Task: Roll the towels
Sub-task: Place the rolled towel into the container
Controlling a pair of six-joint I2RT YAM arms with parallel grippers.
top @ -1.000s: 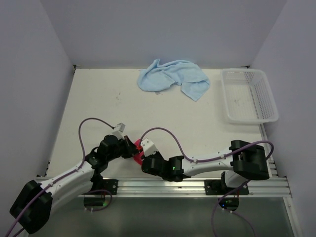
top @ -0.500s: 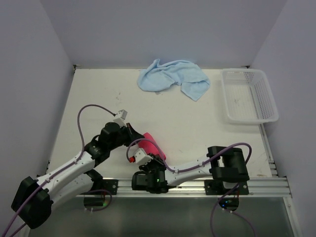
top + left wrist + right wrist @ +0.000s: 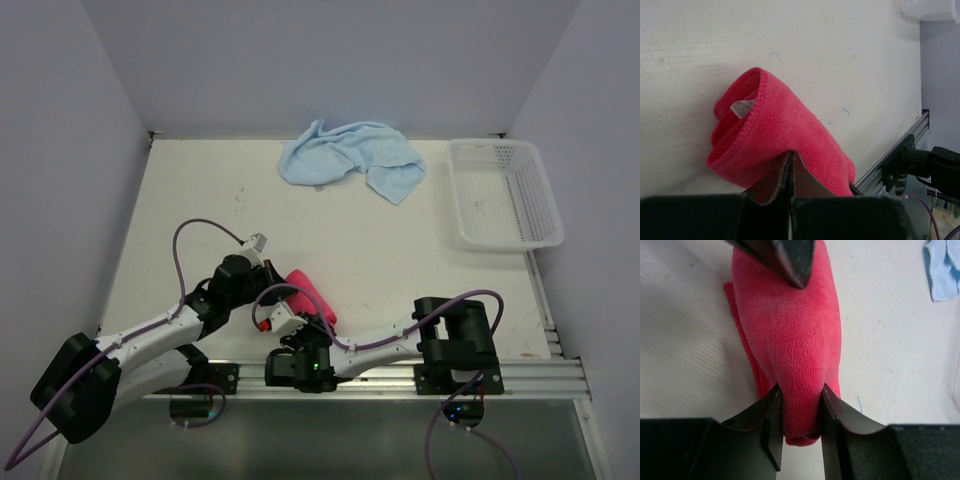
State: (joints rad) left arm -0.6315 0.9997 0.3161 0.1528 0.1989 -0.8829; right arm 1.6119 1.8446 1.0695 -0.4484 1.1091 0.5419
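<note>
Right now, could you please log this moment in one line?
right gripper: shut on rolled red-pink terry towel | left gripper: shut, tips at towel | light blue terry towel: crumpled, far edge

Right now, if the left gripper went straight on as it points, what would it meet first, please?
The red towel: the left gripper has its fingers shut and seemingly touching the towel's rolled side, so it would press straight into it.

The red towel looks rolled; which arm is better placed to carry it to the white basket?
Right, probably. The right gripper is clamped around one end of the red towel, and the white basket sits on that side. The left gripper is shut, only pressing its tip against the roll.
</note>
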